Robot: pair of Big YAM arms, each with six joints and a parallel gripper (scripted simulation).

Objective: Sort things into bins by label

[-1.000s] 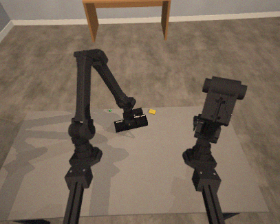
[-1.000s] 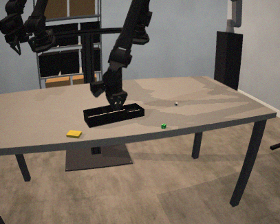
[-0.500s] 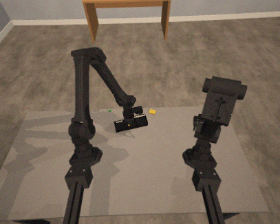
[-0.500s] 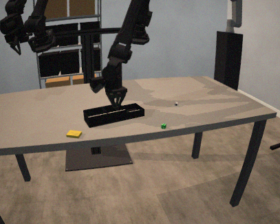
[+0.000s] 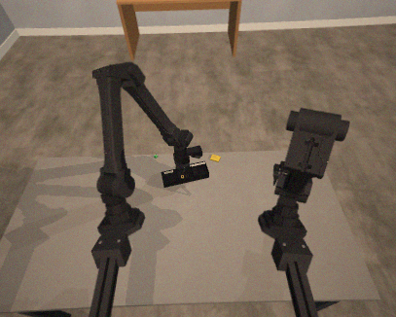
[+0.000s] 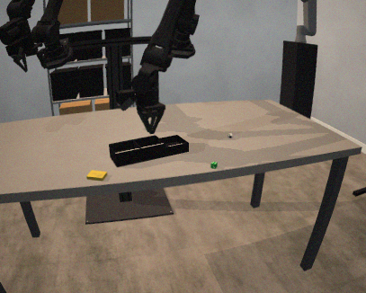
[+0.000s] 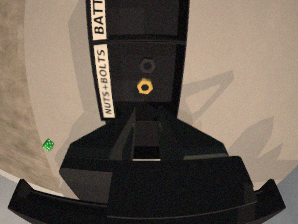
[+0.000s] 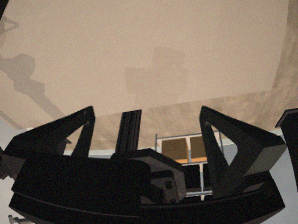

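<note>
Black bins, two nuts (image 7: 145,86), one green die (image 6: 214,165) (image 7: 48,145) (image 5: 156,157)
</note>
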